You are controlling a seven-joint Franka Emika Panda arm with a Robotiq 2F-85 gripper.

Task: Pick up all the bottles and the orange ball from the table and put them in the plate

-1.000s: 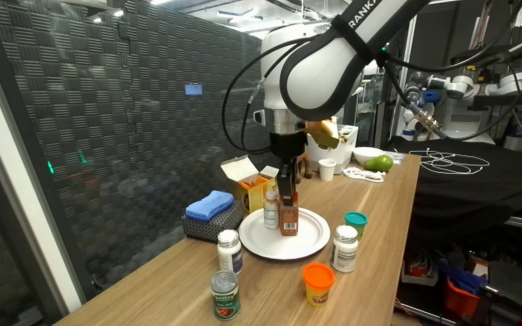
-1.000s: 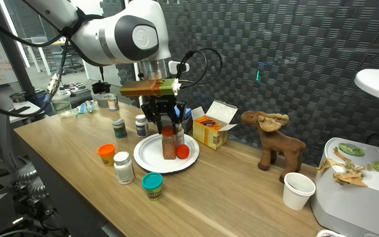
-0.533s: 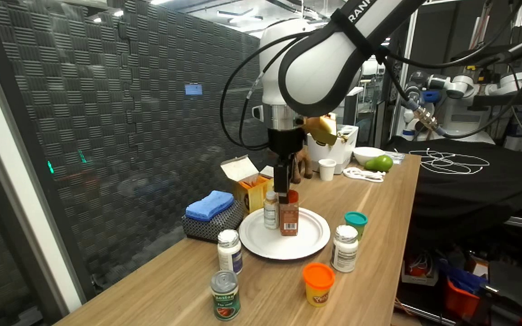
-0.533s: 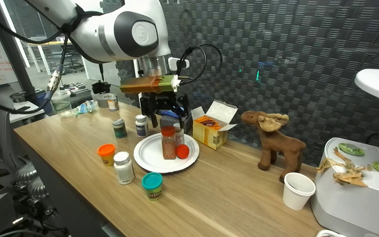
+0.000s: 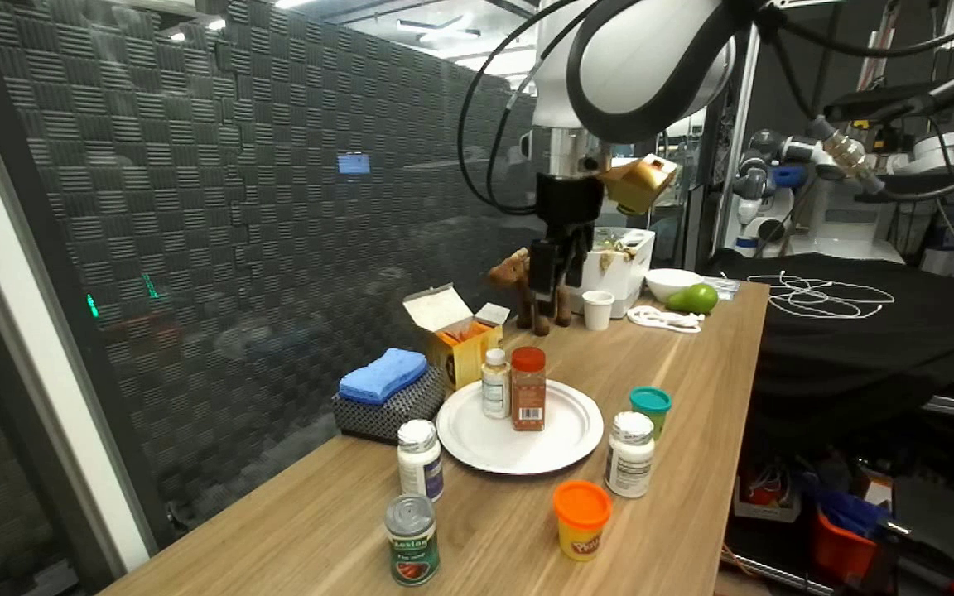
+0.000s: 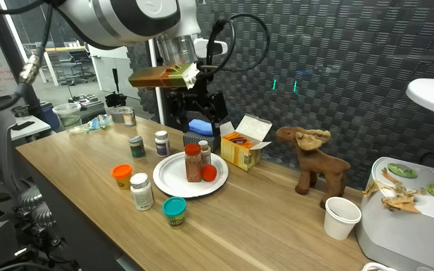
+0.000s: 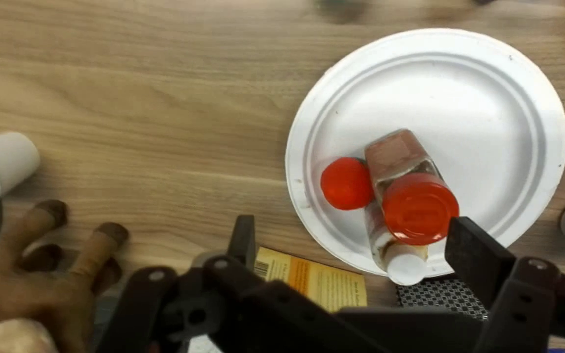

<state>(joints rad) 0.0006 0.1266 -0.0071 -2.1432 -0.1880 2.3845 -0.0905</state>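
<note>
Arm [image 5: 647, 62] bent, wrist [image 6: 177, 49] hanging near vertical; pincer [image 7: 352, 228] pointing down, spread wide.

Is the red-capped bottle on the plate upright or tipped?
Upright: in both exterior views the bottle stands on the plate, red cap on top.

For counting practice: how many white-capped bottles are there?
3: the slim bottle on the plate, the purple-labelled bottle by the can, the white bottle between plate and table edge. Others may be hidden.
</note>
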